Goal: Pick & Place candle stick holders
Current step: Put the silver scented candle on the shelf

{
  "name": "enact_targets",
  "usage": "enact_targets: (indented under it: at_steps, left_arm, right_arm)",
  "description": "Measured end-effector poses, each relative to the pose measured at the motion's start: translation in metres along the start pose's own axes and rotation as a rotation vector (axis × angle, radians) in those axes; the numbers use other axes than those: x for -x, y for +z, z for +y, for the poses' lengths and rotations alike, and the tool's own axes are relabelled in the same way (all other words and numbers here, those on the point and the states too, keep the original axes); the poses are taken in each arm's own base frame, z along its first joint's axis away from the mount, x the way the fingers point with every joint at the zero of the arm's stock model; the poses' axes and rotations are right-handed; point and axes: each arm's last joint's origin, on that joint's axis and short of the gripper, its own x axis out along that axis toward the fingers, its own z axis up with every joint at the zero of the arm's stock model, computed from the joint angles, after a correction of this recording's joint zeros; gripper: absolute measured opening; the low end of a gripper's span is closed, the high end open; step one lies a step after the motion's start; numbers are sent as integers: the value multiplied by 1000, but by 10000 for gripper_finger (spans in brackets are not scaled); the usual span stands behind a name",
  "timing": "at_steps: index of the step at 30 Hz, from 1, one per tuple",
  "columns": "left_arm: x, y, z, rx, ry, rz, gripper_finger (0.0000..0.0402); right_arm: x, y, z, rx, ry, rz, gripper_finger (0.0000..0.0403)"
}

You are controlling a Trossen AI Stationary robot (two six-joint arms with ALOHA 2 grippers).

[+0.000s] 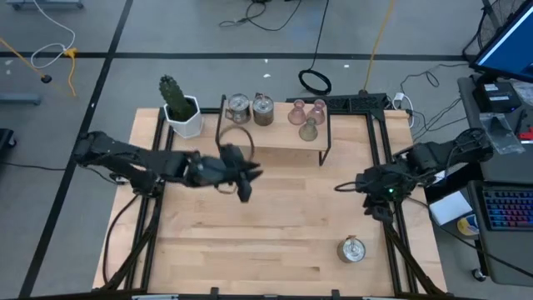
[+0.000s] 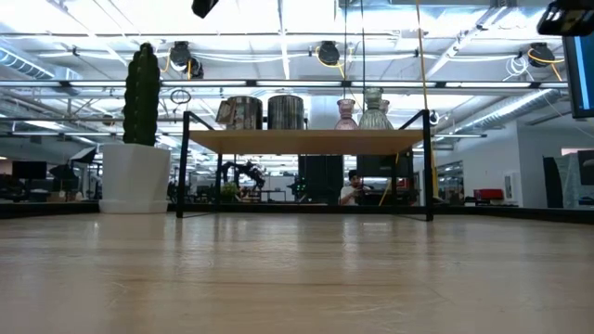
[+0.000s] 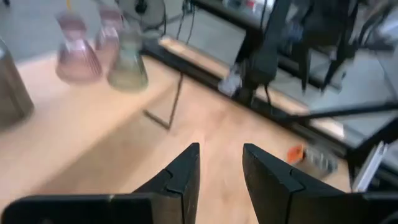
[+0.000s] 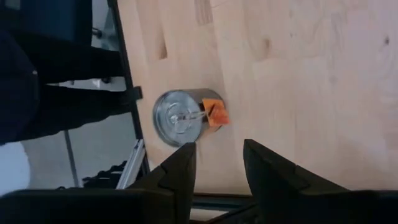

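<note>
On a raised wooden shelf [image 1: 275,133] at the table's far side stand two silver candle stick holders [image 1: 239,106] [image 1: 263,109], two pinkish glass ones [image 1: 296,112] [image 1: 317,109] and an olive-green one [image 1: 309,128]. Another silver holder [image 1: 351,249], with an orange tag [image 4: 217,114], stands upright near the table's front right. My left gripper [image 3: 221,158] [image 1: 248,177] hangs open above the table just before the shelf, holding nothing. My right gripper [image 4: 219,155] is open at the right edge [image 1: 360,182], looking down at the tagged silver holder [image 4: 180,117].
A white pot with a green cactus [image 1: 181,108] stands at the far left corner beside the shelf. The shelf rests on thin black legs [image 3: 174,102]. Black frame rails [image 1: 391,167] run along the table's sides. Bare wood lies across the table's middle and near side.
</note>
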Motion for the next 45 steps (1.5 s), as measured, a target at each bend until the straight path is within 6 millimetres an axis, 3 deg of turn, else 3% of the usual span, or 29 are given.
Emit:
enact_targets:
  at_steps: [7,12,21,33,39,45]
  left_arm:
    - [-25,-31,-31,52,-47,14,122]
    - [-44,-45,-42,62,-73,1,122]
    - [-64,-66,-51,16,-85,12,122]
    - [-66,-68,-51,10,-79,13,122]
    - [-66,-68,-51,11,-80,14,122]
    - [-66,-68,-51,5,-80,16,122]
  right_arm:
    - [1,-14,8,-110,4,22,125]
    - [-2,-19,12,-212,3,55,125]
    - [-39,-38,10,-266,-34,153,125]
    - [-90,-48,-4,-302,42,143,125]
    - [-108,-56,-14,-369,107,227,126]
    - [-118,-57,-16,-373,235,202,126]
